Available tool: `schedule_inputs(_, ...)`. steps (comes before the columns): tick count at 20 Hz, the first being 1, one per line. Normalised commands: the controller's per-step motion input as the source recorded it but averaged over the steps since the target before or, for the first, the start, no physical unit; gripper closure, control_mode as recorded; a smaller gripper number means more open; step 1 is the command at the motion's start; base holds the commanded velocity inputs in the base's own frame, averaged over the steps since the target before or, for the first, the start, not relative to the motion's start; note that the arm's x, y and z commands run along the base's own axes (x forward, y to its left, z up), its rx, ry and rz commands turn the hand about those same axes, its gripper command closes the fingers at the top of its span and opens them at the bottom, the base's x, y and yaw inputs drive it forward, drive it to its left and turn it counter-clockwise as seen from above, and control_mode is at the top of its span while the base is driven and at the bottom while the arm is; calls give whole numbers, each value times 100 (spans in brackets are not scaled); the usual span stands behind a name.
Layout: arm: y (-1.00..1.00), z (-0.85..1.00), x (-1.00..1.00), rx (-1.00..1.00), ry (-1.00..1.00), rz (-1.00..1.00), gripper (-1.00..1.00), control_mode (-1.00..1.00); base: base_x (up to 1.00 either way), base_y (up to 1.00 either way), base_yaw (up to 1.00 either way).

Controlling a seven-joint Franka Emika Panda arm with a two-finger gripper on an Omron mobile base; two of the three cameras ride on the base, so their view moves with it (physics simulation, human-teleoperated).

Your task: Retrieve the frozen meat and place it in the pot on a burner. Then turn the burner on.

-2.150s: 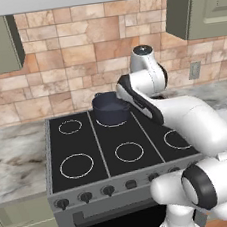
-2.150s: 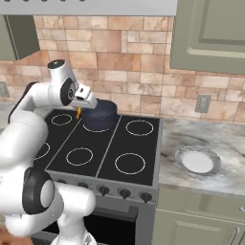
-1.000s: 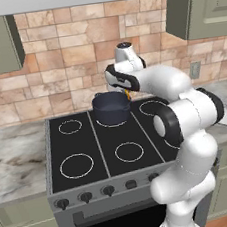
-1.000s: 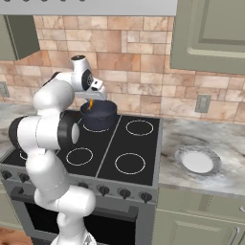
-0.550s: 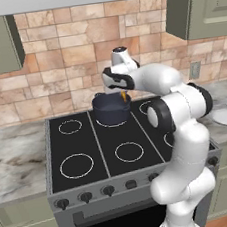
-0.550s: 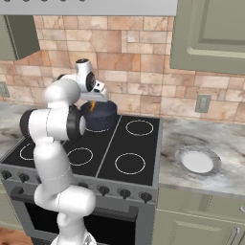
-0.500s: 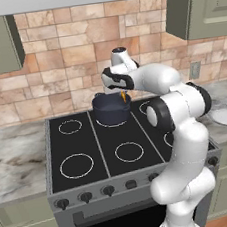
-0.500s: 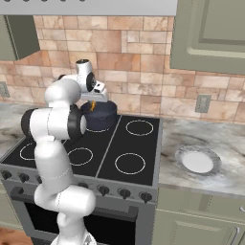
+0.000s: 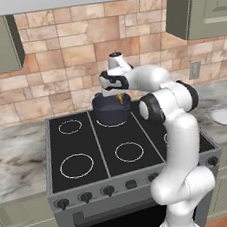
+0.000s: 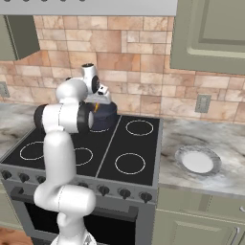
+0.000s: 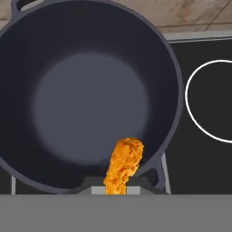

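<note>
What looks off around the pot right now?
Nothing stands out. The pot sits upright on the cooktop, empty inside. The shut gripper holds the meat over the pot's rim, not yet dropped.

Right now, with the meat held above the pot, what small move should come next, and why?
Probably open the gripper and drop the meat. In the hand view the orange piece hangs over the near inner wall of the empty pot, inside its rim, so a release should land it inside; nudging toward the centre first would be safer.
</note>
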Motion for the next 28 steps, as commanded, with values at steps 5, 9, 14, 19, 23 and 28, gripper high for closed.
schedule_inputs(5, 0, -27, 47, 0, 11, 0, 100, -100, 0, 0, 0)
schedule_inputs(9, 3, -30, 31, 0, 9, 0, 100, -100, 0, 0, 0)
schedule_inputs(14, 13, -17, 26, 0, 2, 0, 100, -100, 0, 0, 0)
schedule_inputs(19, 14, -12, 26, 0, 0, 0, 100, -100, 0, 0, 0)
schedule_inputs(23, 3, -16, 3, 0, 1, 0, -100, -100, 0, 0, 0)
schedule_inputs(28, 0, -2, 0, 0, 1, 0, -100, -100, 0, 0, 0)
